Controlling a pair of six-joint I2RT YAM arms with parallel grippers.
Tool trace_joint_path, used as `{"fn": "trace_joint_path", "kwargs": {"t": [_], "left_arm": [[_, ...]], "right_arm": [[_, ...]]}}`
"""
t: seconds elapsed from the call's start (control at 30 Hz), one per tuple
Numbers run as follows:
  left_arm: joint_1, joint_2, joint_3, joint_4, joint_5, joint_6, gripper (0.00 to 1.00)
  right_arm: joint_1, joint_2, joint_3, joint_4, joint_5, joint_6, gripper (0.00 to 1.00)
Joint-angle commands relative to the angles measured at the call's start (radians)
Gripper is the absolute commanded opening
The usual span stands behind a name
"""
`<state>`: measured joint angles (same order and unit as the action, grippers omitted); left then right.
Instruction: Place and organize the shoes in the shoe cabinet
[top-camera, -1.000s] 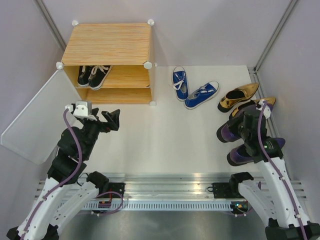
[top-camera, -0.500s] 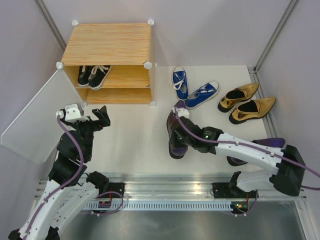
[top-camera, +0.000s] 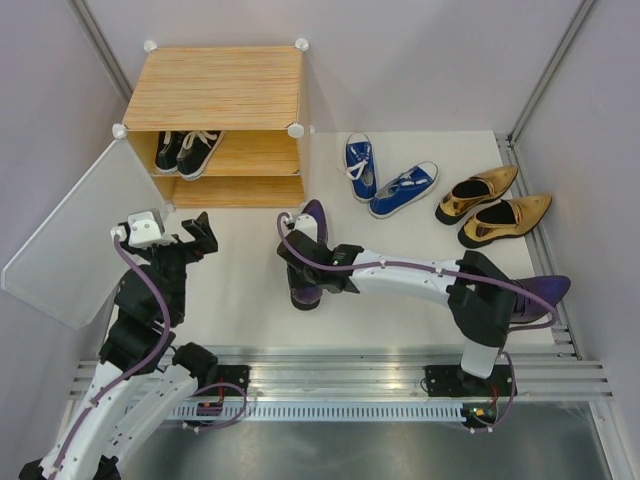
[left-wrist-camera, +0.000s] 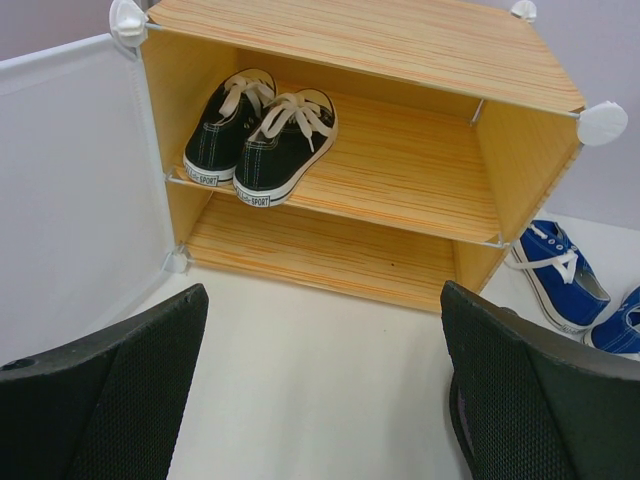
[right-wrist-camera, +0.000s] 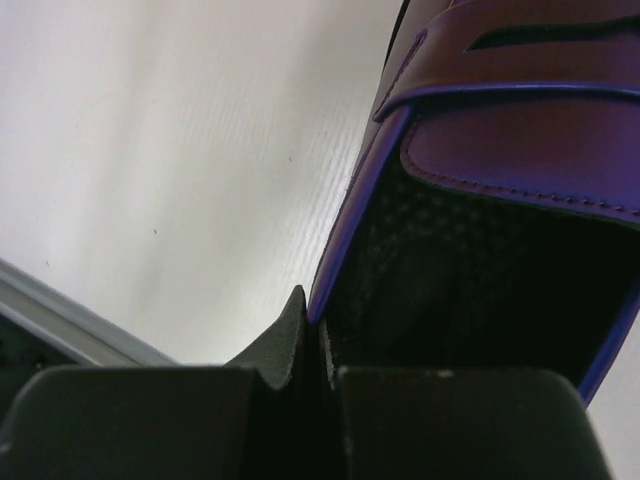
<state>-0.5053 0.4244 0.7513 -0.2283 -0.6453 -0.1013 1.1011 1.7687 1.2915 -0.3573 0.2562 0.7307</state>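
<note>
The shoe cabinet stands at the back left with its white door swung open. A pair of black sneakers sits on its upper shelf, also seen in the left wrist view. My right gripper is shut on the rim of a purple loafer in front of the cabinet; the wrist view shows the jaws pinching the shoe's edge. The other purple loafer lies at the right. My left gripper stands open and empty, facing the cabinet.
Two blue sneakers lie right of the cabinet, and two gold heels lie further right. Grey walls close in both sides. A metal rail runs along the near edge.
The right arm has swung the purple loafer from the right side across to the left, in front of the cabinet. The left gripper has shifted slightly left and stays open.
</note>
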Motion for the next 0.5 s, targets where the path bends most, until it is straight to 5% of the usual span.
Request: {"fn": "trace_joint_path", "kwargs": {"t": [0.0,0.13,0.17,0.37,0.47], "left_arm": [[0.007,-0.004,-0.001,0.044,0.001,0.04,1.0],[0.007,-0.001,0.0,0.041,0.019,0.038,1.0],[0.007,0.001,-0.001,0.043,0.025,0.037,0.99],[0.008,0.014,0.002,0.038,0.049,0.037,1.0],[0.008,0.014,0.002,0.037,0.055,0.038,1.0]], "right_arm": [[-0.004,0.06,0.132,0.09,0.094,0.082,0.01],[-0.004,0.164,0.204,0.09,0.098,0.145,0.13],[-0.009,0.175,0.215,0.089,0.088,0.154,0.34],[-0.024,0.157,0.216,0.073,0.061,0.187,0.76],[-0.04,0.103,0.18,0.075,0.045,0.184,0.77]]}}
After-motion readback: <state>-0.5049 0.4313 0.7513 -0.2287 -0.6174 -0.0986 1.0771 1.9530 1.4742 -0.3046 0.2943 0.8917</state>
